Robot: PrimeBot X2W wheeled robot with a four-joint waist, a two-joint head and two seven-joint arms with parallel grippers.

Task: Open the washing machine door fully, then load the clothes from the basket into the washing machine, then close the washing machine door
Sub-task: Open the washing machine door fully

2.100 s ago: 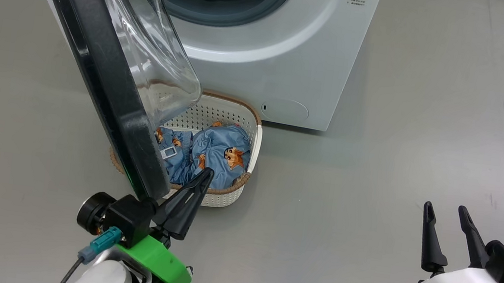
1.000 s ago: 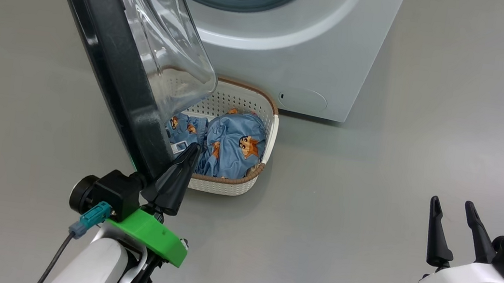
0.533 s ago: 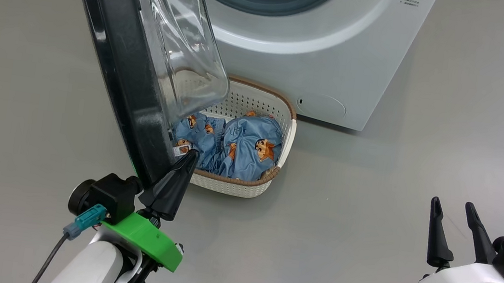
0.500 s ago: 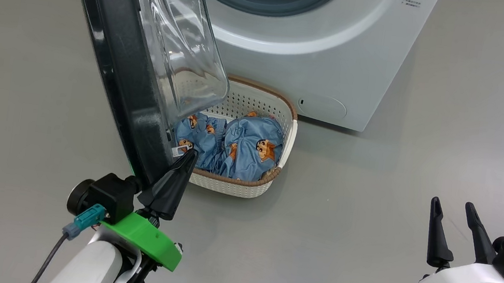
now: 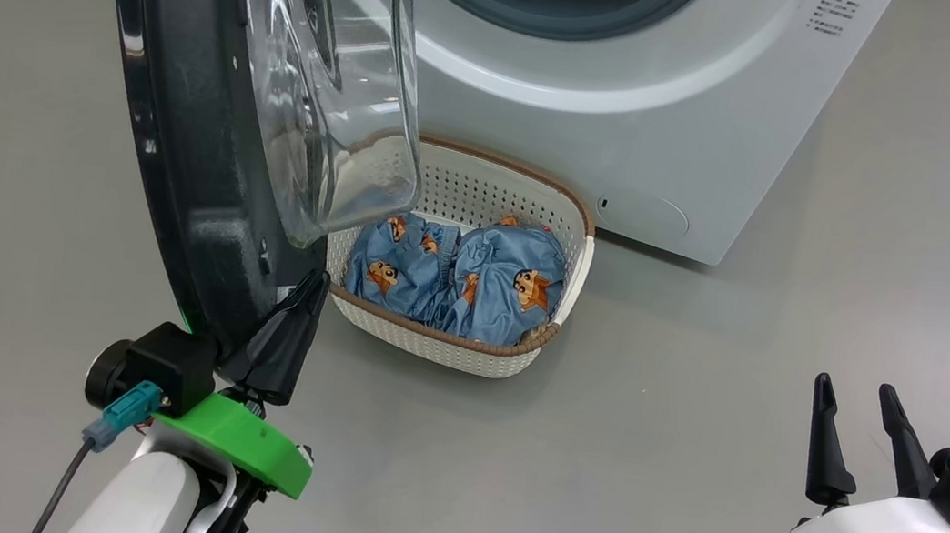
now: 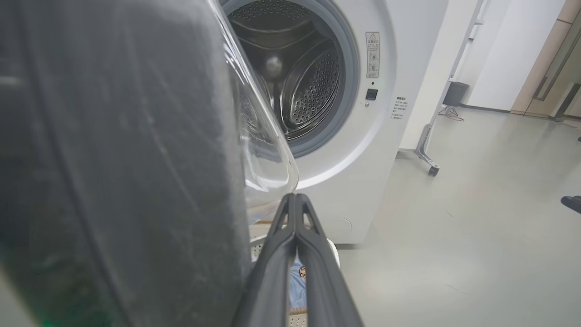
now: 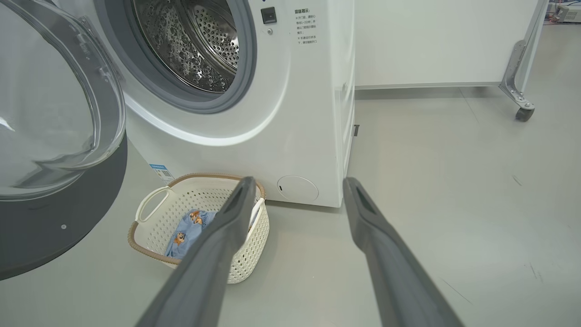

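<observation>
door (image 5: 181, 127) open, clothes (image 5: 456, 273) in basket (image 5: 484, 194)

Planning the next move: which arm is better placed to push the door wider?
Probably left: the left gripper, shut, sits beside the washing machine door; the right gripper, open, is far off.

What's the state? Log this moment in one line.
washing machine door: open | left gripper: shut, beside its rim | right gripper: open, empty | clothes: in basket

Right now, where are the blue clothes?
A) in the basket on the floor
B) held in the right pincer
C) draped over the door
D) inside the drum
A: the clothes lie bunched in the basket by the washer, and the drum is bare metal inside.
</observation>
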